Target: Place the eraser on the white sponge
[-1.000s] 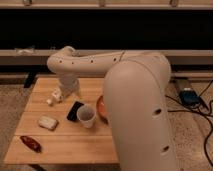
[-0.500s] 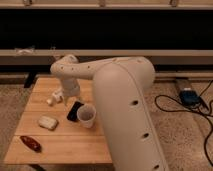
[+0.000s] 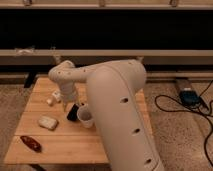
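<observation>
1. The tool (image 3: 68, 103) hangs low over the middle of the table (image 3: 65, 142), at the end of the big white arm (image 3: 115, 100). It points down, right at the top of the eraser (image 3: 73, 113).
2. The tool is partly open. It is dark there, and the arm hides part of it. I cannot tell if it touches the eraser.
3. The eraser is a small black block. It sits on the table and looks a bit tilted. The white cup (image 3: 85, 118) is just beside it, on its right in the picture.
4. The white sponge (image 3: 48, 122) lies flat on the table, to the left of the eraser in the picture. There is bare wood between them. Nothing lies on top of the sponge, so the job is not done yet.
5. I think the tool is down low because it needs to grab the eraser first. It comes from above, so it does not push the cup.
6. The next step looks like this: hold the eraser tight, lift it, carry it over to the sponge, and set it down softly.
7. The cup is so close that a bump could tip it. The sponge is soft and small, so the eraser could slide off.
8. A white bottle (image 3: 55, 95) lies near the back of the table, behind the tool. A dark red-brown thing (image 3: 31, 143) lies near the front left corner. Both are out of the way.
</observation>
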Robot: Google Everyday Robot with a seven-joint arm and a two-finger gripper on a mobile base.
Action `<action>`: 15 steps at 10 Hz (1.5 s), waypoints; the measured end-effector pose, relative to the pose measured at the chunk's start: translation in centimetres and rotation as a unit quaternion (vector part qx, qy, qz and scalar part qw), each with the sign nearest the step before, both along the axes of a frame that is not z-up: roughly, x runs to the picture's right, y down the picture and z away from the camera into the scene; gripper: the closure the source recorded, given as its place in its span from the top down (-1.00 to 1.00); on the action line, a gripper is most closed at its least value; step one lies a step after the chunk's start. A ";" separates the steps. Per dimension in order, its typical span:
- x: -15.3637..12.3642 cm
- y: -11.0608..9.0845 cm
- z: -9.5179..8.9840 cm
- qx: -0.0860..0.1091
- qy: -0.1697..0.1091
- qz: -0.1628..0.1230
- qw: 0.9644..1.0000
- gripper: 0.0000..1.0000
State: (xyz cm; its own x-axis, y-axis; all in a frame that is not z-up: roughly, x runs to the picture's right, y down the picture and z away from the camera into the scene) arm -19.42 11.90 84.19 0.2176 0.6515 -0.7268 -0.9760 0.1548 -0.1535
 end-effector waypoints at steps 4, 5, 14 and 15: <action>-0.8 0.6 1.4 -0.009 -0.001 -0.001 1.000 0.30; -0.7 0.7 1.8 -0.009 0.001 0.001 1.000 0.30; 0.6 1.3 5.3 -0.026 0.052 0.057 0.997 0.30; 0.7 1.4 5.5 -0.035 0.050 0.062 0.996 0.30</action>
